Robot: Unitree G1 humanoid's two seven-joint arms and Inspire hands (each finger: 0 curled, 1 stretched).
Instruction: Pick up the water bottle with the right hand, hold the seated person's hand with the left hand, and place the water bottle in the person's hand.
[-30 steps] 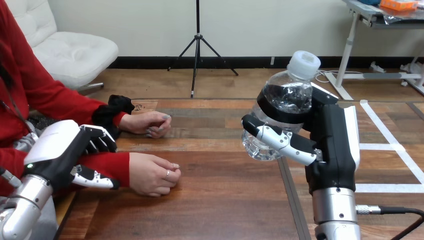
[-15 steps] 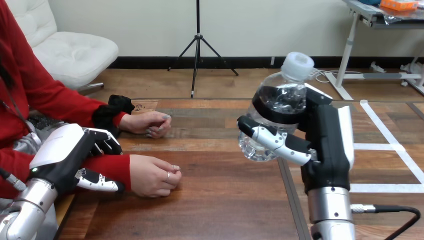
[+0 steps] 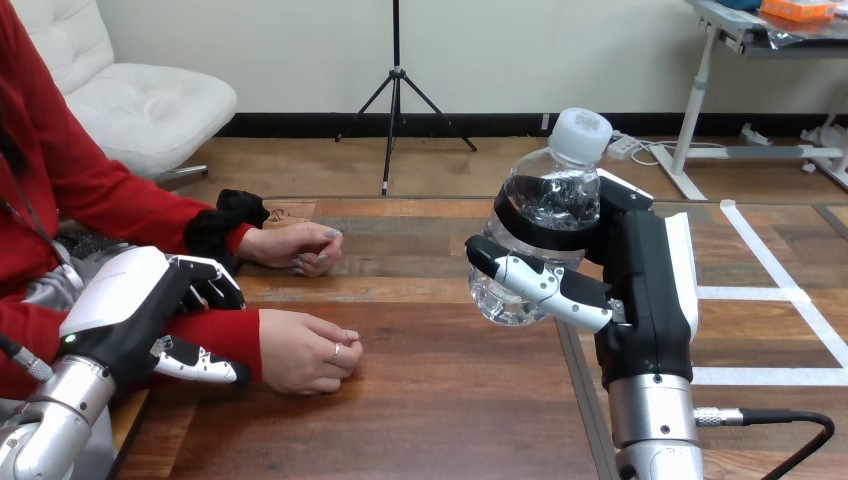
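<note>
Right robot hand (image 3: 645,290) has its fingers curled round the water bottle (image 3: 548,205), held upright above the tabletop (image 3: 450,400) and well apart from the person's hand (image 3: 305,350) nearest the robot. Left robot hand (image 3: 130,300) wraps fingers and thumb round that hand's red-sleeved wrist (image 3: 225,335). The person's hand lies loosely fisted, so carry the bottle leftward and low, loosening the grip only once a palm opens beneath it.

Pale wall (image 3: 560,50) with black baseboard (image 3: 300,125); wooden floor (image 3: 470,165); white chair (image 3: 140,110) left; black tripod (image 3: 395,95) centre; wooden table (image 3: 440,410) foreground.
</note>
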